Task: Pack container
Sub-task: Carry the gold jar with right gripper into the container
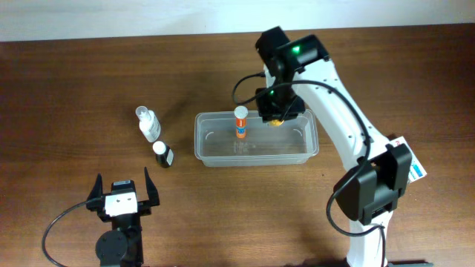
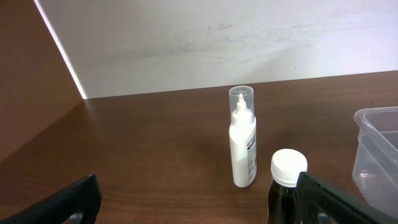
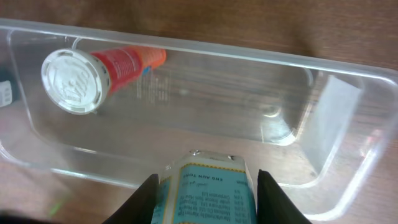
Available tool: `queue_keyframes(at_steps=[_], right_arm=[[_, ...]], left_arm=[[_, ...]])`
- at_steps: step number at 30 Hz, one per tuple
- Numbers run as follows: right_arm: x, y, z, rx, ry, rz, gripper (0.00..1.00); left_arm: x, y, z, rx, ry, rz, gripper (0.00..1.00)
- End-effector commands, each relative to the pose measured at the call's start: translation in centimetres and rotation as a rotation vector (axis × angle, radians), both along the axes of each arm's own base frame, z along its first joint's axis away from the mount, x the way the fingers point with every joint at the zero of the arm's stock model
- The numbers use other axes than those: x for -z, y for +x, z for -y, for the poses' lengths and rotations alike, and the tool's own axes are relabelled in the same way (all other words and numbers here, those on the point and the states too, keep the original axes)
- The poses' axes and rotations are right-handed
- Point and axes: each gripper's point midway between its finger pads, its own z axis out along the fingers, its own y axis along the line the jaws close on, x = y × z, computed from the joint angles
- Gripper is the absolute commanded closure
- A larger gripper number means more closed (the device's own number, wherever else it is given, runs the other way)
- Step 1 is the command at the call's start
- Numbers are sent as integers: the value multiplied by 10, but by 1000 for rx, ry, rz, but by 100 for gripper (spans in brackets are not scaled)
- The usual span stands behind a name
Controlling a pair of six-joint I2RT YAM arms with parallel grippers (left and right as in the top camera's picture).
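Container (image 1: 260,159) at table centre; orange tube (image 1: 240,124) w/ white cap stands inside. R gripper (image 3: 208,194) over near rim, fingers clamped on teal-labelled item (image 3: 208,179). L gripper (image 1: 122,184) spread wide, empty, near spray bottle (image 2: 242,149) & dark bottle (image 2: 287,177).

Looked like dark wood grain with a low sheen across the tabletop (image 1: 74,74). Read as clear, smooth, glossy plastic in the container (image 1: 252,160). Carried a ribbed white plastic cap (image 3: 73,81) on the glossy orange tube (image 3: 132,62). Showed opaque white plastic on the spray bottle (image 2: 242,152), printed paper on the box (image 3: 207,190), matt black plastic on the right fingers (image 3: 146,205).
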Motion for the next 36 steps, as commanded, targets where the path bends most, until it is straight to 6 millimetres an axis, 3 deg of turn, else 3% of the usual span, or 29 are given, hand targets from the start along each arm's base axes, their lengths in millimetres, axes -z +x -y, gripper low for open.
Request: queue_keyframes(at_steps=[1, 12, 21, 28, 36], right_arm=[[12, -10, -12, 24, -17, -17, 77], [39, -14, -19, 212, -23, -55, 82], [64, -18, -46, 256, 4, -31, 86], [68, -23, -53, 234, -3, -27, 90], [69, -30, -45, 236, -41, -53, 89]], left_arm=[[1, 0, 1, 7, 19, -3, 0], [1, 0, 1, 7, 19, -3, 0], [1, 0, 1, 7, 19, -3, 0], [1, 0, 1, 7, 19, -3, 0], [1, 0, 1, 7, 19, -3, 0]])
